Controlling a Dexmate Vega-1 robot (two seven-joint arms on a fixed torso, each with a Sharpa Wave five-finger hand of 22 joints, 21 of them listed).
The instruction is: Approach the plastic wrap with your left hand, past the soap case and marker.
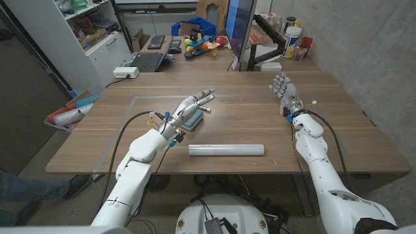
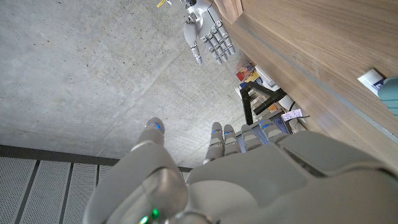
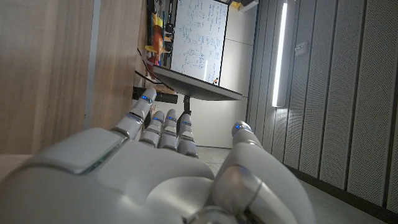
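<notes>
The plastic wrap (image 1: 226, 150) is a long clear roll lying crosswise near the table's front edge. A teal soap case (image 1: 194, 119) lies just behind it to the left, with a small marker (image 1: 206, 109) at its far end. My left hand (image 1: 188, 109) hovers at the soap case's left side with its fingers spread and nothing in it, a short way behind and left of the roll. The left hand (image 2: 249, 174) also fills the left wrist view, with the teal case's edge (image 2: 391, 94) beside it. My right hand (image 1: 285, 90) stands with fingers apart and nothing in it at the far right.
A taped rectangle (image 1: 136, 99) marks the wooden table (image 1: 344, 130). Behind the table are a monitor (image 1: 239, 26), a keyboard (image 1: 148, 62) and coloured toys (image 1: 201, 44). A person's leg (image 1: 23, 187) shows at the lower left.
</notes>
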